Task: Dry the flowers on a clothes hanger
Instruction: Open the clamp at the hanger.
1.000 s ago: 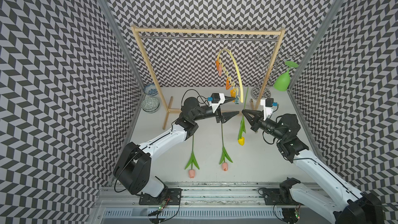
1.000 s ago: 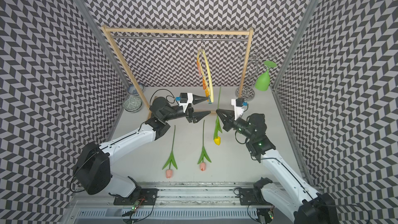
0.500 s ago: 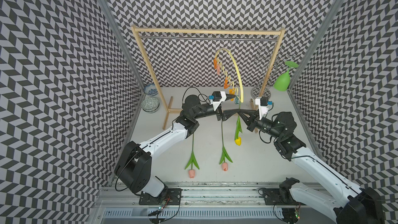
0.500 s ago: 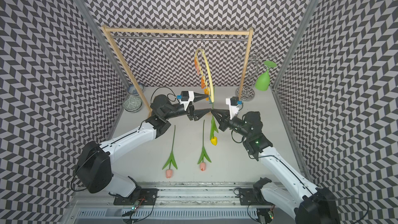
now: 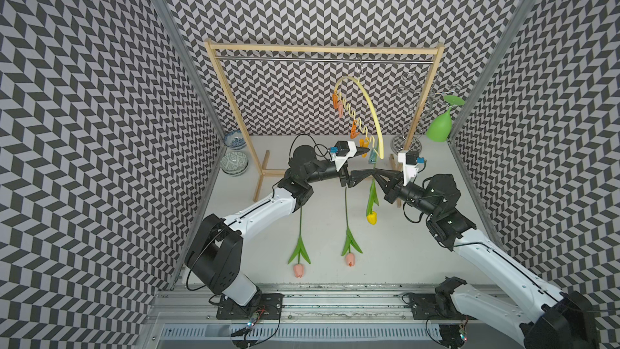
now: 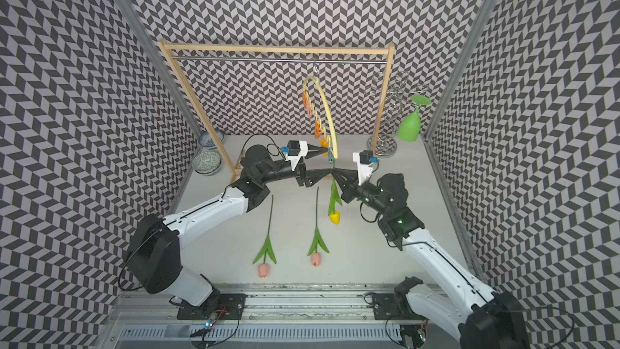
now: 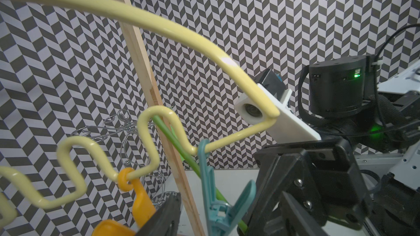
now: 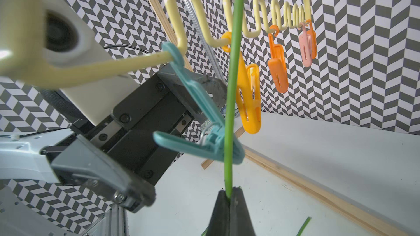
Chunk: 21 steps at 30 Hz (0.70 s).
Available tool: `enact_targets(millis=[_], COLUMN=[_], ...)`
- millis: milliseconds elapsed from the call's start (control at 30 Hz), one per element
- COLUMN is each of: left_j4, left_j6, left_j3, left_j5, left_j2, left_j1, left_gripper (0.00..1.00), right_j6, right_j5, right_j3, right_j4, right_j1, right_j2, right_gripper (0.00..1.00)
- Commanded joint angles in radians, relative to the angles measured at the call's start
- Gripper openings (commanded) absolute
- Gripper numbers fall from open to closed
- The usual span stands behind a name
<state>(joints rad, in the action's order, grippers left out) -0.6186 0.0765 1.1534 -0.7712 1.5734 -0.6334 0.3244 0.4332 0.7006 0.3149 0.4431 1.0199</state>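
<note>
Pinching the thin green stem of the yellow tulip, your right claw is shut tight on it. The tulip hangs head down under the claw, up off the surface.

Above the claw, the stem runs up past the mouth of the blue-green peg. You cannot tell if the peg bites the stem or if the stem is just beside it.

That peg hangs on the end of the clothes hanger nearest the claws. The hanger is hooked on the metal rail of the wooden rack.

Your left claw is open, with a finger on each side of the peg. One finger is apart from the peg's top arm. The other finger is apart from the handle near it. In both top views the two claws are very close together.

One pink tulip lies flat on the surface near your left arm. The other pink tulip lies beside it, and both heads point toward the arm bases.
</note>
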Motion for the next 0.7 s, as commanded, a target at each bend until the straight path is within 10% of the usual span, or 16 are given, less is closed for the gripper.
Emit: enact_targets(millis=[0,667], left_j4=[-0.001,0.058], left_j6=[-0.009,-0.025], left_j3=[0.041,0.098], left_j5=[-0.023,-0.049], left_j2=[0.01,0.043], left_j1=[0.0,-0.006], left_gripper=[0.72,0.55], right_j6=[-0.009,-0.01], right_j5=[-0.018,0.012], right_j3=[-0.01,0.009], right_j4=[0.047,0.039], right_j1=[0.007,0.008], right_j2=[-0.022,-0.006], right_gripper=[0.0,0.0])
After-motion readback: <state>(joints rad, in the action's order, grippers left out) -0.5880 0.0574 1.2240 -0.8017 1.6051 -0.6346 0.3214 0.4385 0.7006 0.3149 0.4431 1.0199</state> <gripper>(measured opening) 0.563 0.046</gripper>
